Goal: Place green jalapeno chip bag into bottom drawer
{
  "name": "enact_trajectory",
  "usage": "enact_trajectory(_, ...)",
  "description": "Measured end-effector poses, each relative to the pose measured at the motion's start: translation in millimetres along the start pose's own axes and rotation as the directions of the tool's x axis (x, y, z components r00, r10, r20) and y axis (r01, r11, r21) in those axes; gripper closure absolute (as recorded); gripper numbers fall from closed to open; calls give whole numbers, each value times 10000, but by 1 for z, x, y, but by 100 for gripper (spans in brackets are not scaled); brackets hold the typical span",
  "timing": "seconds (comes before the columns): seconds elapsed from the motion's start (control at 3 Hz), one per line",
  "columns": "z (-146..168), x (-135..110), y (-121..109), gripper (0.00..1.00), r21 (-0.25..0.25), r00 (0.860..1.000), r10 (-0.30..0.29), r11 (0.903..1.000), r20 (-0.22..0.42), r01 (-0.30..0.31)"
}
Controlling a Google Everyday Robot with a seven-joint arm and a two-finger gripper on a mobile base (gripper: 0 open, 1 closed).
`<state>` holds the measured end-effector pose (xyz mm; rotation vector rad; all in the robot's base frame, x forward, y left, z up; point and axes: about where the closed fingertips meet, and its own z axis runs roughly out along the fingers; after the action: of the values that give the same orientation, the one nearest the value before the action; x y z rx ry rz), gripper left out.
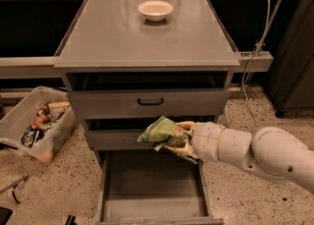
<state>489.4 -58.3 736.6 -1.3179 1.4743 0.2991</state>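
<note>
The green jalapeno chip bag [161, 130] is a crumpled green foil bag with pale patches. My gripper [177, 139] is shut on it and holds it in the air in front of the middle drawer, above the bottom drawer [152, 184]. The bottom drawer is pulled out wide open, a plain grey tray with tall side walls and nothing in it. My white arm [255, 153] reaches in from the right.
A white bowl [155, 10] stands at the back of the grey cabinet top [122, 37]. The top drawer [149, 102] has a black handle. A clear plastic bin [37, 123] of snack packets lies on the floor at the left. A cable [255, 47] hangs at the right.
</note>
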Motion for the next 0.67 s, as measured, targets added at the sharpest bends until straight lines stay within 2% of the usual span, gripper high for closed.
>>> enact_trajectory(0.33,0,0,0,100,9,10000,0,10000,-3,0)
enact_trajectory(0.67,18,20,18,100,-257,9991,427,9988,29,-426)
